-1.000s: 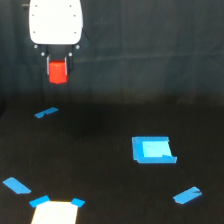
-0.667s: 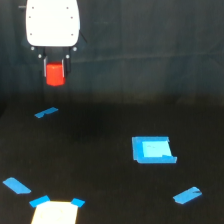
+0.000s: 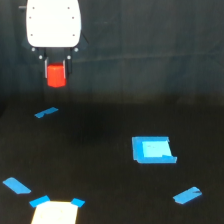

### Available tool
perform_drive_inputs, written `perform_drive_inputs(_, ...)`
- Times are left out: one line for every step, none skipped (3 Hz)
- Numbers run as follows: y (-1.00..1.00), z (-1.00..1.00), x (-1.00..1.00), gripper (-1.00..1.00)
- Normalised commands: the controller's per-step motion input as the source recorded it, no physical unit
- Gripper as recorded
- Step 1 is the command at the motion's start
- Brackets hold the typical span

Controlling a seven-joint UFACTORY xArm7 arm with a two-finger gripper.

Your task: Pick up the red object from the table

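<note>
Black matte worktop (image 3: 110, 165) fills the exterior view, w/ dark backdrop above.

Exterior view, upper left of frame: white arm housing (image 3: 53, 24), pincer (image 3: 56, 64) below it, closed on the red object (image 3: 56, 75). Obj. sits between the dark fingers (image 3: 45, 67), only its lower part showing below them. No contact w/ worktop evident; obj. appears lifted clear, though height can't be confirmed from this angle.

Elsewhere: blue tape strip (image 3: 46, 112) under the pincer, blue square patch (image 3: 152, 149) centre right, more tape lower right (image 3: 187, 194) and lower left (image 3: 16, 185), pale taped sheet (image 3: 55, 212) at bottom edge.

Assessment: pick looks essentially complete. Recommend firm steady grip, vertical travel only, no jerks; obj. is held by its upper part, so slip risk is the main concern.
</note>
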Motion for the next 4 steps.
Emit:
perform_drive_inputs(-0.07, 0.21, -0.44, -0.78)
perform_drive_inputs(0.08, 1.00, 0.24, -1.00)
perform_drive_inputs(0.00, 1.00, 0.27, -1.00)
perform_drive_inputs(0.88, 0.35, 0.73, -0.64)
